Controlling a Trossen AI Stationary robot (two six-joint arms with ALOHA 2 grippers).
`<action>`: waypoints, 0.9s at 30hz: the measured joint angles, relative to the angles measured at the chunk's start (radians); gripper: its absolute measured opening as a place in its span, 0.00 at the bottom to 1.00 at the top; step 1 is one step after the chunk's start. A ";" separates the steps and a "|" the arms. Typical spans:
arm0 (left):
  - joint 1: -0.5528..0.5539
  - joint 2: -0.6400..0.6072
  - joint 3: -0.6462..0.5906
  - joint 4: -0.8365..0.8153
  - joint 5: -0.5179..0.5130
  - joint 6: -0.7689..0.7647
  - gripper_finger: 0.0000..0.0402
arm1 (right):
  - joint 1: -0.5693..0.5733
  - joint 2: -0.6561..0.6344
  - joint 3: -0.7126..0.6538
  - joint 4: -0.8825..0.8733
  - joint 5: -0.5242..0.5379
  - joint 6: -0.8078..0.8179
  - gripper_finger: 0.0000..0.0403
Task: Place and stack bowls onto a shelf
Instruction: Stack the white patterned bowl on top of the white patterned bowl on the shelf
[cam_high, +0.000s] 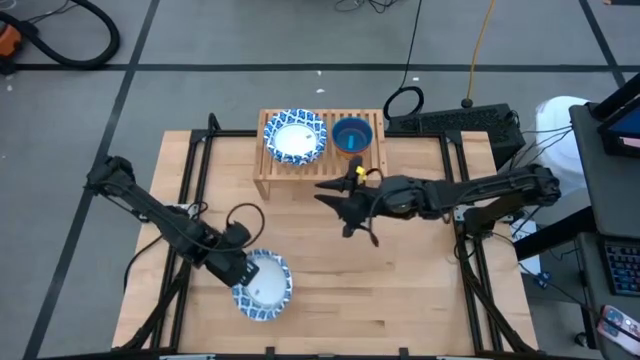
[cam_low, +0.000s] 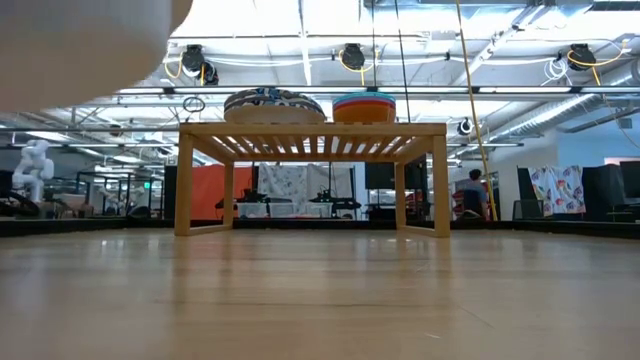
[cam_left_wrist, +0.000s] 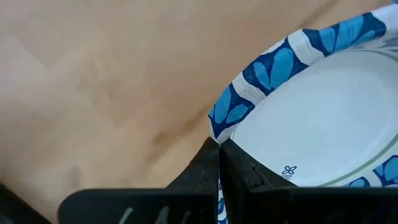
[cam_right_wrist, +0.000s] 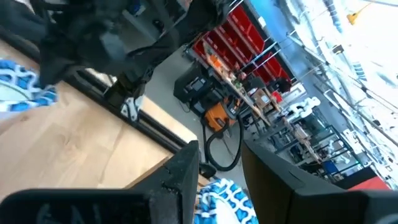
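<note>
One blue-rimmed bowl (cam_high: 264, 285) rim-pinched, left pincer (cam_high: 237, 268), near table (cam_high: 420, 270) edge.

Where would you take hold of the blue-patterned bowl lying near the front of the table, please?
By its thin flared rim, on the edge facing the left arm. The blue-patterned bowl sits upright and wide, so only the rim offers a pinch. The left hand is already closed there, one finger inside the rim and one outside.

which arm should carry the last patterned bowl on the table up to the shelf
Left. The left gripper is already shut on the rim of the blue-patterned bowl near the table's front. The right gripper hangs open and empty mid-table, nearer the shelf, so it has nothing to deliver.
</note>
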 joint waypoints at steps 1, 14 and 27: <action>0.003 0.000 0.039 -0.040 -0.026 0.006 0.00 | 0.002 -0.015 0.000 -0.007 0.000 0.000 0.28; 0.217 -0.002 0.487 -0.468 -0.333 0.228 0.00 | 0.026 -0.266 0.000 -0.235 0.000 0.022 0.28; 0.746 0.017 0.771 -0.162 -0.360 0.943 0.00 | 0.026 -0.443 0.000 -0.425 0.067 0.152 0.28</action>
